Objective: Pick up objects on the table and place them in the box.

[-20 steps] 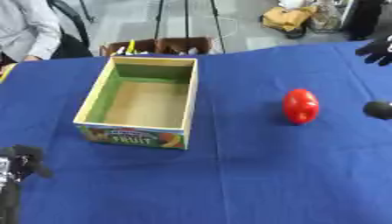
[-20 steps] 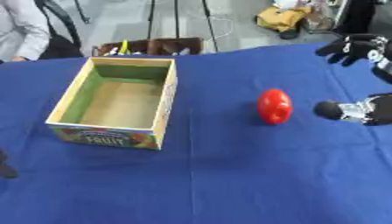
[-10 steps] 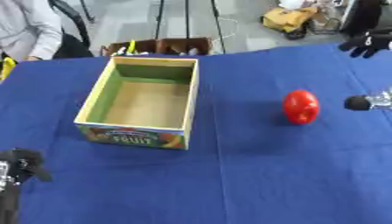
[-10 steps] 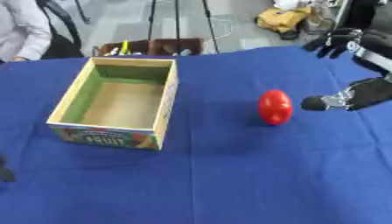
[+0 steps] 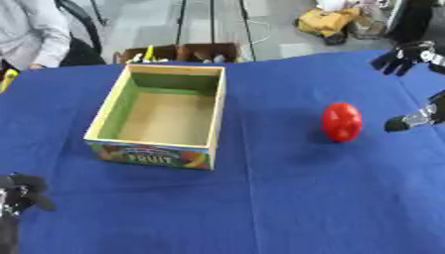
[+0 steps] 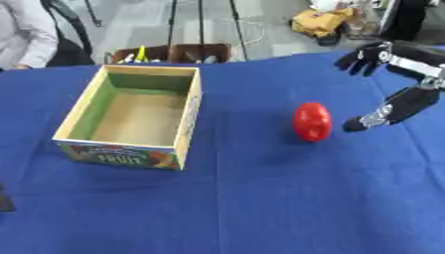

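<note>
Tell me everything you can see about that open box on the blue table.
The box is a shallow, open-topped rectangle that looks like cardboard, with pale rims, green inner walls and a tan floor. Its near wall carries a colourful fruit picture and the word FRUIT. It sits flat on the blue tablecloth, left of the red object, holding nothing. Neither hand touches it.

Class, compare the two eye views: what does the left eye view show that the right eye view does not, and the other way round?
Only the left eye view shows more than a fingertip of the robot's black left hand, curled at the lower left corner.

Only the right eye view shows most of the black right hand, thumb and fingers spread apart, beside the fruit.

Both share the open cardboard box printed FRUIT, holding nothing, the red oval fruit on the blue tablecloth, and a brown crate beyond the table.
</note>
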